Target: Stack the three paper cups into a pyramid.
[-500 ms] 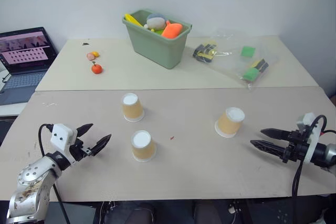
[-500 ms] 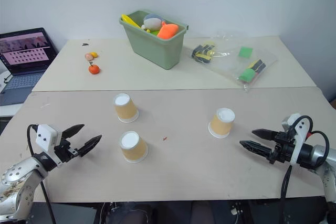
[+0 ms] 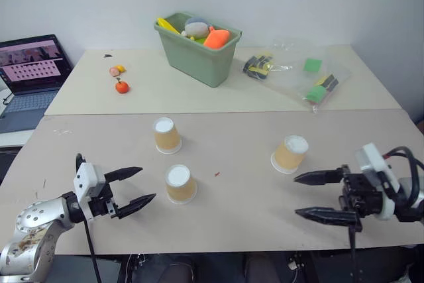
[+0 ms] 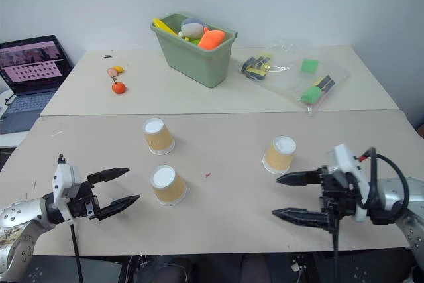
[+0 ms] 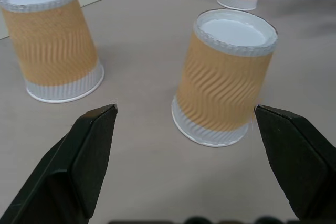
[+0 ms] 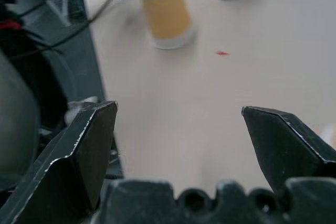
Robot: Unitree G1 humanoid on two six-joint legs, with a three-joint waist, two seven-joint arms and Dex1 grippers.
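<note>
Three tan-orange paper cups stand upside down and apart on the near table: one at the back left (image 3: 166,135), one in front of it (image 3: 180,183), one to the right (image 3: 290,154). My left gripper (image 3: 137,186) is open, its fingers pointing right at the front cup (image 5: 224,80) from just to its left, not touching. My right gripper (image 3: 306,195) is open too, pointing left, a little in front of the right cup, with nothing between its fingers. No cup rests on another.
A green bin (image 3: 199,47) of toys stands on the far table, with a plastic bag of items (image 3: 298,74) to its right and small toy fruits (image 3: 120,79) to its left. An open laptop (image 3: 30,74) sits at the far left.
Both grippers have turned so their fingers spread sideways. The left one moved right toward the front cup; the right one moved left, nearer the right cup.
</note>
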